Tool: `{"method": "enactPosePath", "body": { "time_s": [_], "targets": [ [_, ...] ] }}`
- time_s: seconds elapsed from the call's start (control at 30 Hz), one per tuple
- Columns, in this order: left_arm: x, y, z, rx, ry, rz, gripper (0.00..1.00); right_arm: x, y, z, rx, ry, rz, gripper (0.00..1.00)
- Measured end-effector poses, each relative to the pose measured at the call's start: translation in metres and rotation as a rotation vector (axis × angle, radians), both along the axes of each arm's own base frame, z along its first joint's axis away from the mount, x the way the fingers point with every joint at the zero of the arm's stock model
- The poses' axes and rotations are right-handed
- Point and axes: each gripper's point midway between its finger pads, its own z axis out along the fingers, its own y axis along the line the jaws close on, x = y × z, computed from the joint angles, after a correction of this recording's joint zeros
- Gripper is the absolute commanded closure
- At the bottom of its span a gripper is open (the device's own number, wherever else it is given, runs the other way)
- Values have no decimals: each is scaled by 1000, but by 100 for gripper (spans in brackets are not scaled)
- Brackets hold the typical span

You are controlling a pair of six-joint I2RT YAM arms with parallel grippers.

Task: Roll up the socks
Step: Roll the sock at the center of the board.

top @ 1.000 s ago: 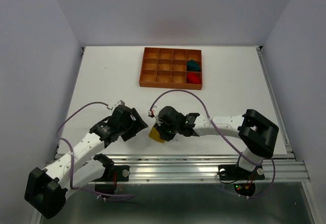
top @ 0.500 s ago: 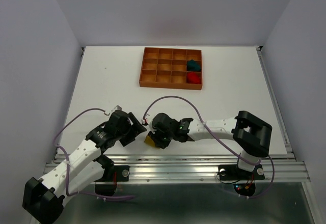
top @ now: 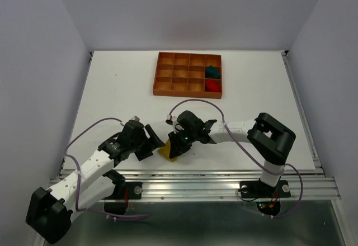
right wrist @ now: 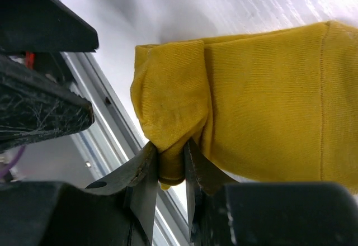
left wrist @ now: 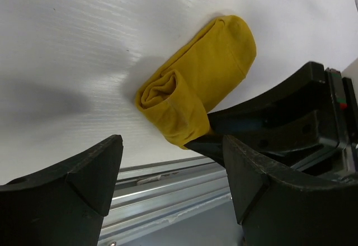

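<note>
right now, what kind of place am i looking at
Probably a robot lab test cell: a bare white table boxed in by blank walls, a left arm and right arm bolted to a metal rail, with a yellow sock and divided tray as practice props.

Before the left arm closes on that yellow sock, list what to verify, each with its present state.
1. Right end effector shut on the yellow sock's rolled end: ok.
2. Left end effector open, facing the roll, not touching it: ok.
3. Yellow sock rolled along its whole length: not ok, the far part lies flat.
4. Roll resting on the table or lifted: cannot tell.
5. Red sock and teal sock sitting in the tray: ok.
</note>
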Motion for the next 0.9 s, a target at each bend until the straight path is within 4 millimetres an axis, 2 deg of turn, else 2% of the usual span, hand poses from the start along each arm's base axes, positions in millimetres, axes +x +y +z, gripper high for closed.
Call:
{"method": "enactPosePath", "body": {
  "time_s": [0.17, 0.33, 0.5, 0.9],
  "targets": [
    [-3, -6, -9, -14, 23, -33, 24, 3, -3, -3, 55, 117, -32, 99],
    [-4, -9, -20, -7, 54, -52, 25, 5, -5, -6, 105, 227, -56, 99],
    [-2, -13, -23, -15, 61, -63, 26, 6, -6, -7, 123, 259, -71, 98],
    [1, -21, -37, -18, 82, -91, 37, 8, -8, -10, 144, 344, -86, 95]
  ]
}}
